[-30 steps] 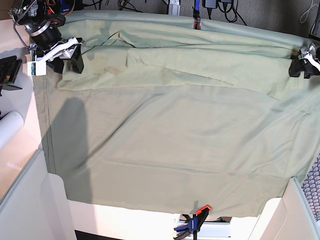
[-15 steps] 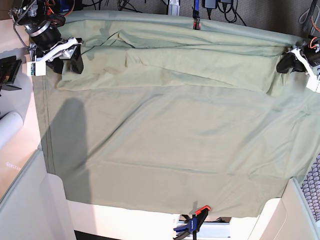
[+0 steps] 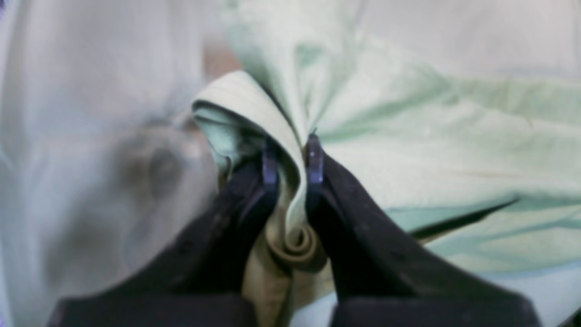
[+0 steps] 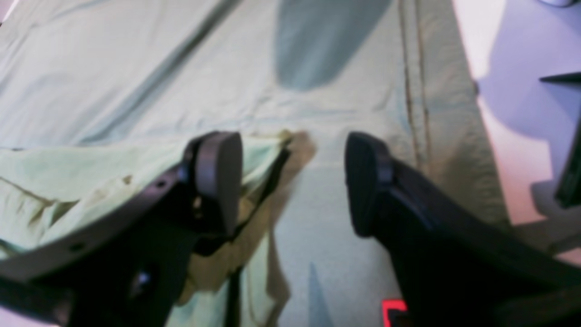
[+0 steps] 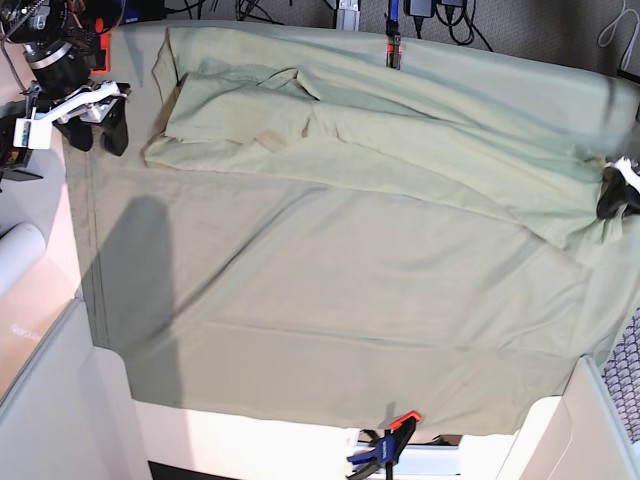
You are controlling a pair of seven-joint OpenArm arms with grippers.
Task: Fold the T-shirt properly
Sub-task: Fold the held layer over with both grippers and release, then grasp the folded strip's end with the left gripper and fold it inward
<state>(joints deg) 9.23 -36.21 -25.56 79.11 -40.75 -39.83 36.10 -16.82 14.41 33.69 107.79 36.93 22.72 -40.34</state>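
Note:
The pale green T-shirt [image 5: 400,150] lies bunched in a long band across the far part of the table cloth [image 5: 330,320]. At the base view's right edge my left gripper [image 5: 612,200] is shut on the shirt's right end. The left wrist view shows its fingers [image 3: 292,159] pinching a rolled fold of the T-shirt [image 3: 408,150]. My right gripper [image 5: 97,135] hangs open at the far left, just left of the shirt's left end. In the right wrist view the right gripper [image 4: 292,181] is open over bare cloth, with the T-shirt [image 4: 91,181] edge under its left finger.
The cloth's hemmed edge [image 4: 422,136] runs along the table's left side. An orange-handled clamp [image 5: 385,445] grips the front edge and another clamp [image 5: 393,48] the back. A white roll [image 5: 20,255] and a black device [image 5: 15,150] sit at the left, and mesh [image 5: 625,380] at the right.
The left gripper closed on the shirt's right end and drew it right and toward the front, dragging the whole shirt rightward. The right gripper moved left, off the shirt's left end.

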